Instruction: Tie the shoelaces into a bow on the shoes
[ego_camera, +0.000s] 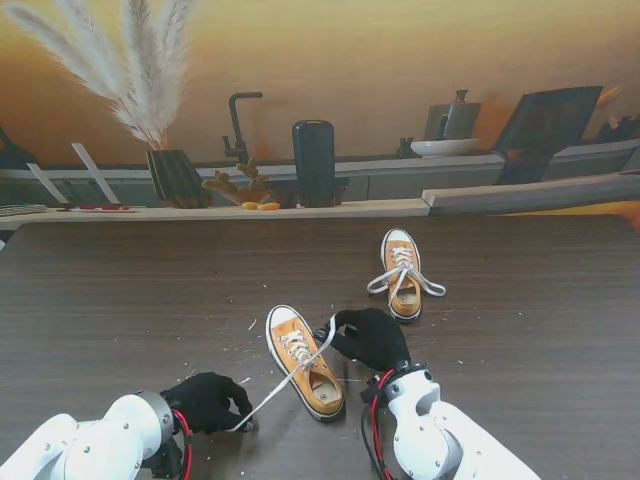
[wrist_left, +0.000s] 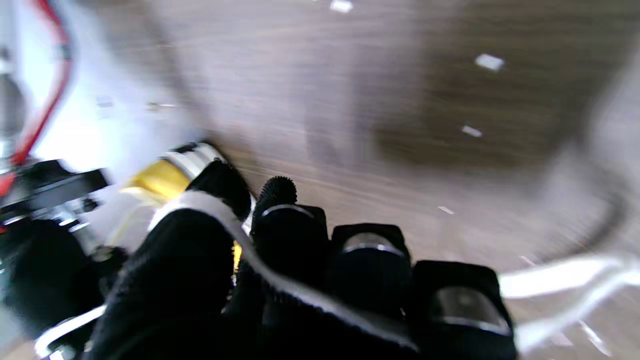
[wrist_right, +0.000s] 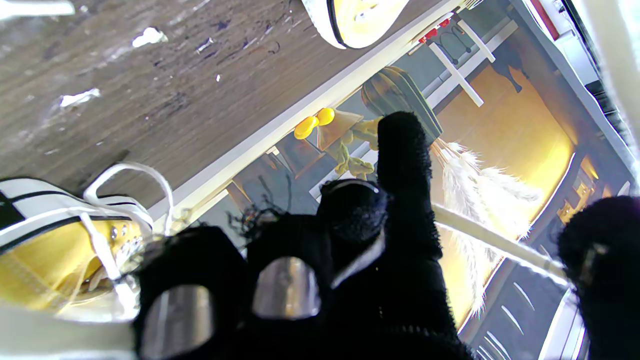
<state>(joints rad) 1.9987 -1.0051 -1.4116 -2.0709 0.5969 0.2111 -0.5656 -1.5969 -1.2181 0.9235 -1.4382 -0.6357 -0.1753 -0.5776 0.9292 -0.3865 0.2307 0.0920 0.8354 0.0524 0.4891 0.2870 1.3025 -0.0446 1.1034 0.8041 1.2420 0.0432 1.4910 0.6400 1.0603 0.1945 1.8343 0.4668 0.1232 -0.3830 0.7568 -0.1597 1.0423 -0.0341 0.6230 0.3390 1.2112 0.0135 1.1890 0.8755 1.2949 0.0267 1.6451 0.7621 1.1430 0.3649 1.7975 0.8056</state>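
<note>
The black-gloved left hand (ego_camera: 207, 401) is holding a taut white flat shoelace (ego_camera: 290, 377). The black-gloved right hand (ego_camera: 372, 338) is pinching that lace's other strand beside the near yellow canvas sneaker (ego_camera: 305, 362).

Dark wood-grain table (ego_camera: 120, 290), scattered with small pale scraps (ego_camera: 250, 325). Near shoe (ego_camera: 304, 361) lying on it close to me, toe pointing away, lace loose. Far shoe (ego_camera: 402, 272) resting well apart, farther off to the right, laces spread on the tabletop.
</note>
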